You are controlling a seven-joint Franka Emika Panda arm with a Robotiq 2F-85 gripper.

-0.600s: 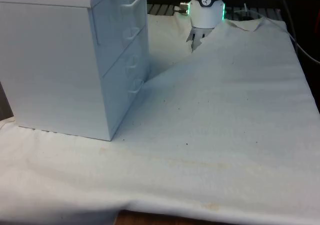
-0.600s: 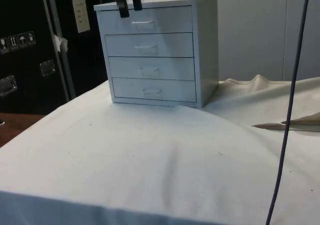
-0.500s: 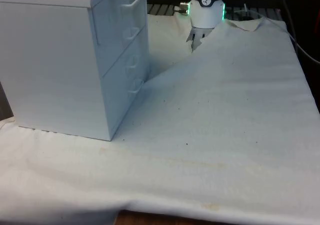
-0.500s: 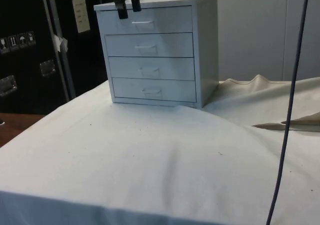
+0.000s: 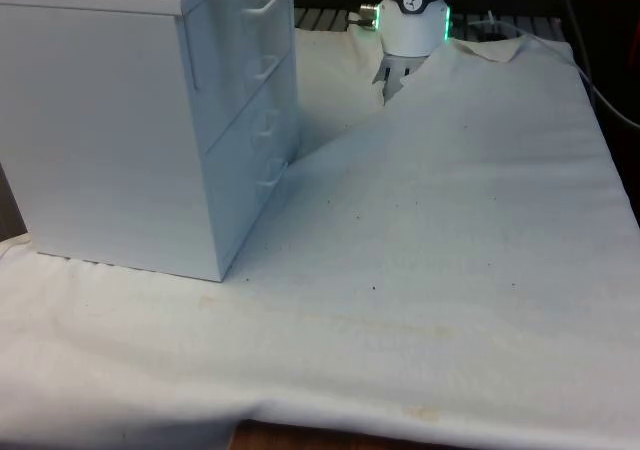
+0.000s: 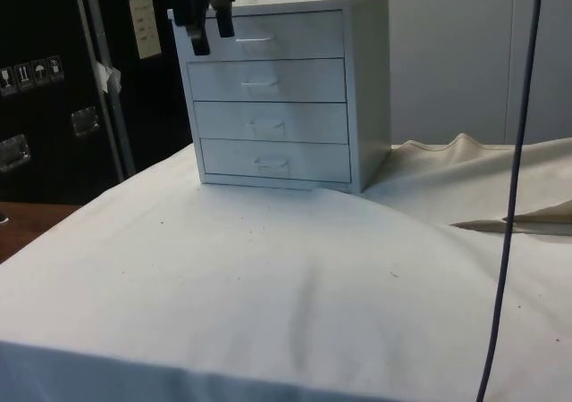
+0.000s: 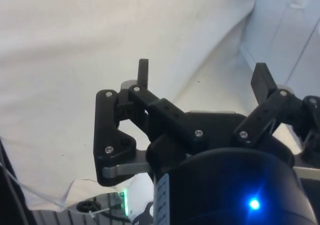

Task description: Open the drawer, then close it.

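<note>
White cloth [image 5: 450, 220] covers the table. On it, at the front view's left, stands a white four-drawer chest [image 6: 286, 89], all drawers flush. Black two-finger gripper [image 6: 204, 36] hangs in the air beside the top drawer [image 6: 268, 36], level with its handle [image 6: 255, 40], not touching. Fingers [image 7: 143, 72] spread wide, empty.

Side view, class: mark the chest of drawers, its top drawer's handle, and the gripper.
Chest of drawers [image 6: 366, 89]: side view, on its plain side panel.
Top drawer's handle [image 6: 256, 40]: side view, on the middle of the bar.
Gripper [image 6: 213, 37]: side view, midway between the black fingertips.
</note>
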